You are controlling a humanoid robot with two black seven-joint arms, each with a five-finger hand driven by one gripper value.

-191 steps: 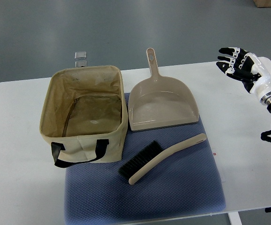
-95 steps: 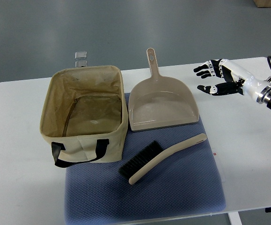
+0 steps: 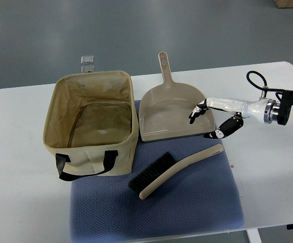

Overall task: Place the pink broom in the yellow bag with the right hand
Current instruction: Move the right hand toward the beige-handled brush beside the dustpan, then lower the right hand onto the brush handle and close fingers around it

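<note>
The pinkish-beige broom (image 3: 179, 169) with black bristles lies slantwise on the blue mat (image 3: 197, 207), its handle end pointing up right. The yellow cloth bag (image 3: 89, 124) stands open to its left, black strap at the front. My right hand (image 3: 205, 124) reaches in from the right edge, fingers spread and holding nothing. It hovers over the dustpan's right edge, just above the broom's handle tip, apart from it. The left arm does not show.
A beige dustpan (image 3: 174, 116) lies behind the broom, handle pointing away, partly on the mat. A small clear clip (image 3: 87, 61) sits at the table's far edge behind the bag. The white table (image 3: 19, 202) ends near the picture's bottom right.
The right hand has swung in from the far right of the table to the left and down, arriving over the dustpan's right edge near the broom handle. The broom, bag and dustpan have not moved.
</note>
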